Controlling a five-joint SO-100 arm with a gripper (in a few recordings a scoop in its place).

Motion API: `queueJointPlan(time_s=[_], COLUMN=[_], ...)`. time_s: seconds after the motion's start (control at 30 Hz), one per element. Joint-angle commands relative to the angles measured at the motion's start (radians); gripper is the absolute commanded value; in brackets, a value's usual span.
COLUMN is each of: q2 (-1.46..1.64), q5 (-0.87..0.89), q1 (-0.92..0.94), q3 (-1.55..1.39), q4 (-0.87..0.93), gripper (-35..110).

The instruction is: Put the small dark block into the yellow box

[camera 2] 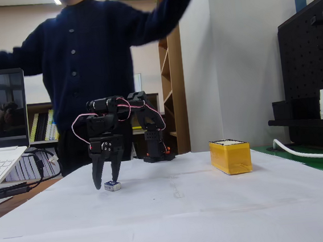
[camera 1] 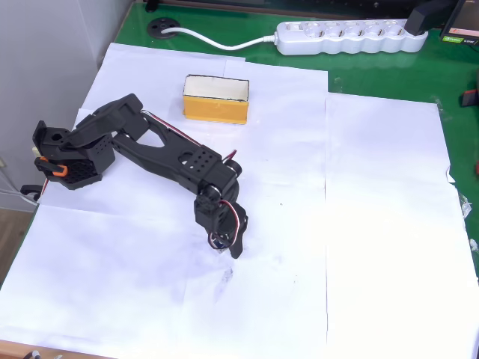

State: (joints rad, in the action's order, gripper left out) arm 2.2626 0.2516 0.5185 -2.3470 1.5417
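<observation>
The small dark block lies on the white paper; in the fixed view it looks pale and sits at the tips of my gripper. The gripper points straight down with its fingers apart, and the block rests just under the right finger. In the overhead view the gripper covers the block. The yellow box stands open-topped and upright, well away from the gripper, at the far side of the paper in the overhead view.
A white power strip with its cable lies on the green mat behind the box. A person stands behind the table. A laptop sits at the left. White paper sheets cover the table.
</observation>
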Motion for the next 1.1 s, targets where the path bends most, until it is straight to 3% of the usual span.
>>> queueJointPlan(time_s=[0.0, 0.47, 0.87, 1.07], q2=[-0.017, -0.017, -0.066, -0.149], q5=[0.020, 0.037, 0.000, -0.015], q1=[-0.002, 0.015, 0.017, 0.025], q3=[-0.021, 0.037, 0.054, -0.032], q4=[0.003, -0.020, -0.021, 0.089], gripper=[16, 0, 0, 0])
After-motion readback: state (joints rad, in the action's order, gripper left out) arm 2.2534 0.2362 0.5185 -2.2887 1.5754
